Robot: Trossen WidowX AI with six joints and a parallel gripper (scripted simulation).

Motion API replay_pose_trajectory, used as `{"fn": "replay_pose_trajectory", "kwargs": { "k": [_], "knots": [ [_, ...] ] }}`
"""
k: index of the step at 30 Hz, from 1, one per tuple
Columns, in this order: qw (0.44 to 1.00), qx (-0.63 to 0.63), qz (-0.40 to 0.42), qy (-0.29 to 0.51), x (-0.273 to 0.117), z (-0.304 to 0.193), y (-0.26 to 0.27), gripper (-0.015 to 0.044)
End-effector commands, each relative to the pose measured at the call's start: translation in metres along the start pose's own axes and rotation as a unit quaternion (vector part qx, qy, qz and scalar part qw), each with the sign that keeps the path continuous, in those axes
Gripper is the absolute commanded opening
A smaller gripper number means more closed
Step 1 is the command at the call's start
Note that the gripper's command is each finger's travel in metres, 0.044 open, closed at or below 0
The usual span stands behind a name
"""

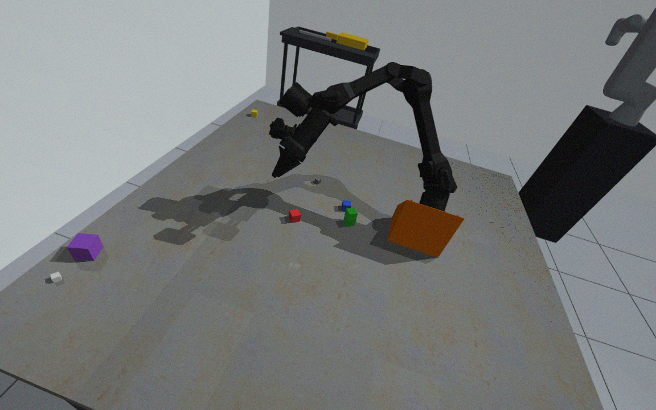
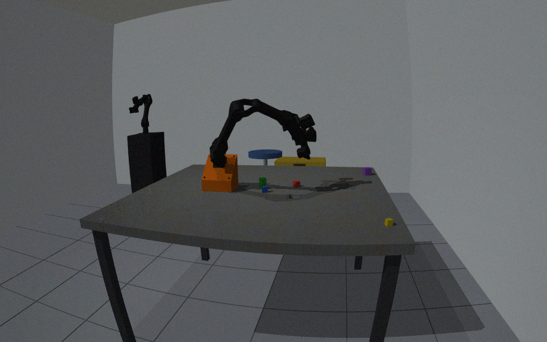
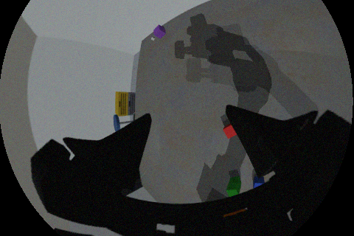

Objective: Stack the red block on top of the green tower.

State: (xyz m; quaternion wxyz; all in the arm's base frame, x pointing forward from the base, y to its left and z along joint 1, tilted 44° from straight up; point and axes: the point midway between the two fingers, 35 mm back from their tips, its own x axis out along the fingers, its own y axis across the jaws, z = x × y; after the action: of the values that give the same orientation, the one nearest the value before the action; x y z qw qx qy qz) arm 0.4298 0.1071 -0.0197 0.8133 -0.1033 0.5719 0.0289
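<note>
The red block (image 1: 294, 216) (image 2: 296, 183) (image 3: 230, 131) sits on the table, apart from the green tower. The green tower (image 1: 350, 217) (image 2: 262, 183) (image 3: 234, 185) stands upright between the red block and the arm's orange base, with nothing on top. My gripper (image 1: 280, 169) (image 2: 304, 154) (image 3: 188, 113) is open and empty, high above the table and tilted. In the wrist view the red block shows just beside the right finger's inner edge. The tower shows lower down there, its near end partly hidden by the gripper body.
A blue block (image 1: 346, 205) (image 2: 265, 189) (image 3: 259, 181) sits close beside the tower. A small grey object (image 1: 316, 180) (image 2: 289, 196) lies beyond. The orange base (image 1: 425, 229) (image 2: 219, 185), a purple block (image 1: 85, 247) (image 2: 367, 171) (image 3: 159, 31), a white block (image 1: 56, 277) and a yellow block (image 1: 254, 113) (image 2: 389, 222) are farther off.
</note>
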Motion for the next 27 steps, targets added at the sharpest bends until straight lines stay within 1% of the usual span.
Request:
{"fn": "replay_pose_trajectory", "kwargs": {
  "k": [1, 6, 11, 14, 22, 27],
  "knots": [
    [0.990, -0.078, -0.080, 0.085, 0.018, -0.021, -0.014, 0.0440],
    [0.953, -0.177, -0.161, 0.186, 0.027, -0.047, -0.032, 0.0440],
    [0.891, -0.281, -0.224, 0.278, 0.027, -0.063, -0.049, 0.0440],
    [0.881, -0.295, -0.232, 0.289, 0.026, -0.071, -0.048, 0.0440],
    [0.881, -0.295, -0.232, 0.289, 0.026, -0.070, -0.051, 0.0440],
    [0.881, -0.295, -0.232, 0.289, 0.044, -0.078, -0.065, 0.0440]
  ]
}}
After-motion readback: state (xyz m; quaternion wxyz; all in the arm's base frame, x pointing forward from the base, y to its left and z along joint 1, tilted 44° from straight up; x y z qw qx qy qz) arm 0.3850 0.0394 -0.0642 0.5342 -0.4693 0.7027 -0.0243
